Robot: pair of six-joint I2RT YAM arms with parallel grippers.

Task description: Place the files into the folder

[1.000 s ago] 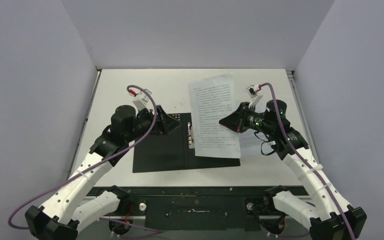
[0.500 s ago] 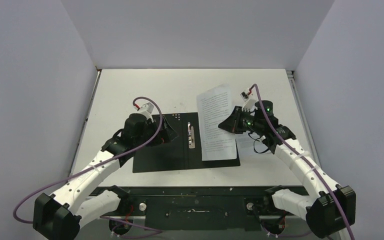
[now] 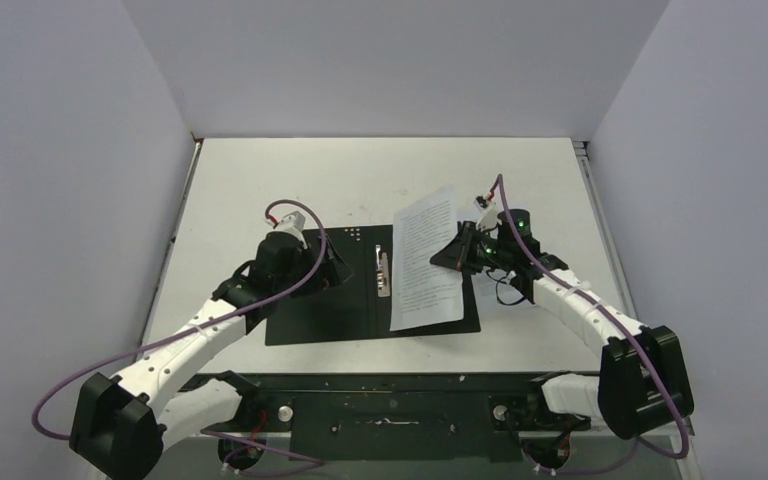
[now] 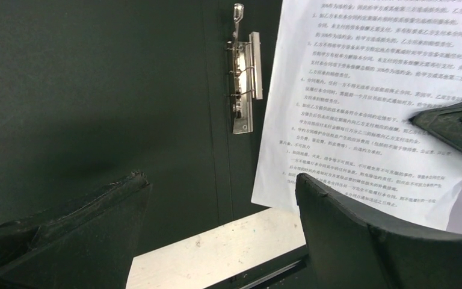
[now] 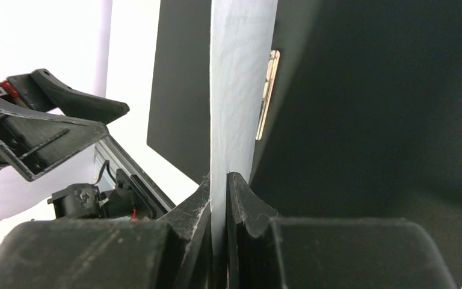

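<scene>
A: Dropping the files (image 3: 425,262) lower and slanting them over the folder (image 3: 320,305) since a second ago; spreading the left fingers (image 4: 84,235) wide, gripping nothing.
B: Pinching the sheets' edge with the right fingers (image 5: 243,201) pressed together, hanging them above the folder's right half, just beside the spine clip (image 4: 240,84).
A: Suggesting squaring up against that clip, laying down flat, steadying with the left before letting go.
B: Looking thin, white and densely printed, bowing a little against the black inside lying open on the pale worktop (image 3: 290,170)

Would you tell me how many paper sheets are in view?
2 for certain: the files, pinched in the right gripper over the folder's right half, and another on the table under that gripper; stacked sheets could be hidden.
</scene>
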